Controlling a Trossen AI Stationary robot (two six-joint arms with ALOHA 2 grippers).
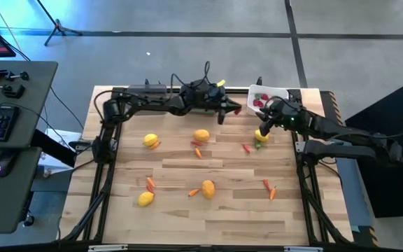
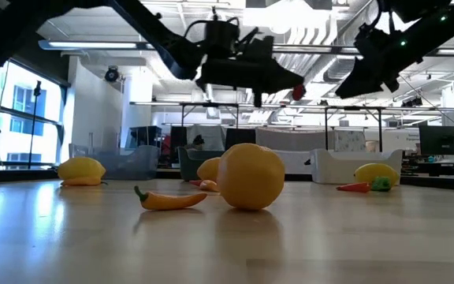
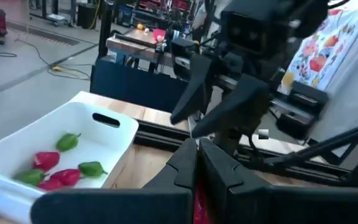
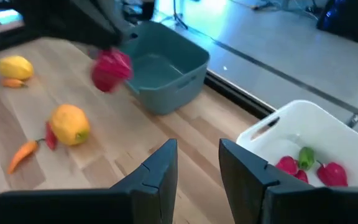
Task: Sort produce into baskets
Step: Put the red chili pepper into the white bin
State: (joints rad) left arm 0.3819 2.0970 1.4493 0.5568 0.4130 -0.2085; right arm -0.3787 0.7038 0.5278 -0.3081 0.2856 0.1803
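While the left pincer is hanging clamped on what looks like a red pepper short of the white bin, the empty, parted right pincer is crowding its path.

Both arms crowding the white bin; open tabletop along the near edge.

The white bin sits at the table's far right corner with pepper pieces inside it. The teal bin stands to its left along the far edge, the left gripper between the two. Lemons and small chili peppers lie scattered across the middle and near side.
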